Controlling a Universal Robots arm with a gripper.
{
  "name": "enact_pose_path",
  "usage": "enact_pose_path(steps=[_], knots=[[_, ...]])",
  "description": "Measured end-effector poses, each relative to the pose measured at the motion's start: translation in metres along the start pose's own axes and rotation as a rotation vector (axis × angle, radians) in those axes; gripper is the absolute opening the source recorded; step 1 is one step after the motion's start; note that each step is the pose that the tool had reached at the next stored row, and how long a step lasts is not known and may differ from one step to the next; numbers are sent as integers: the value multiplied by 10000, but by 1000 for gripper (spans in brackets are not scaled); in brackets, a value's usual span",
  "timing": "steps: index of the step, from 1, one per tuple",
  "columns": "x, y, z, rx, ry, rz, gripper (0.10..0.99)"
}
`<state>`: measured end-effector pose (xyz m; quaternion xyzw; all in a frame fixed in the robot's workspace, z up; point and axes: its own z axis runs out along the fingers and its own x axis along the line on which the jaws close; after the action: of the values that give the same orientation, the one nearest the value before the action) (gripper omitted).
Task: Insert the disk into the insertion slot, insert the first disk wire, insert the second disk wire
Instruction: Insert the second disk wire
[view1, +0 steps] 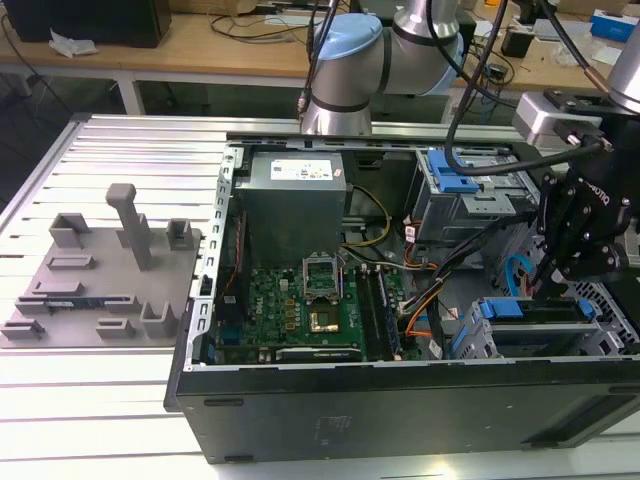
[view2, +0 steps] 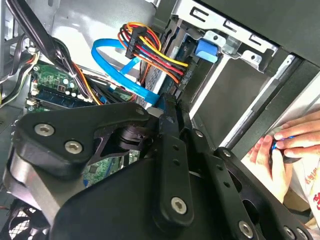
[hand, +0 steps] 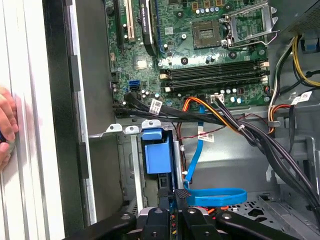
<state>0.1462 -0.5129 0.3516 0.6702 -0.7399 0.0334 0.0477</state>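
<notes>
The disk lies inside the insertion slot, the low grey cage at the case's front on the exterior view's right; its blue carrier handle faces the motherboard. A bundle of red, yellow and black wires runs to the disk's rear edge. My black gripper hangs over that rear edge, fingers close together at the end of a looped blue flat wire. In the second wrist view the blue wire ends right under my gripper. The plug itself is hidden by the fingers.
A taller grey cage with a blue latch stands behind the slot. The motherboard and power supply occupy the case's middle. Thick black cables cross beside the disk. A person's hand rests outside the case wall.
</notes>
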Motion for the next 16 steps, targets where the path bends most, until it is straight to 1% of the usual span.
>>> enact_pose_path(steps=[2, 3, 4, 5, 6, 10, 12, 16], knots=[[2, 0, 2, -1, -6, 0, 161], [7, -1, 6, -7, -69, -1, 161], [12, -2, 11, -19, -187, -4, 161], [17, -3, 15, -24, -246, -7, 161], [23, -4, 17, -27, -277, -8, 161], [25, -3, 17, -28, -280, -7, 161], [41, -16, 22, -40, -280, -8, 161], [43, -21, 24, -45, -279, -8, 161]])
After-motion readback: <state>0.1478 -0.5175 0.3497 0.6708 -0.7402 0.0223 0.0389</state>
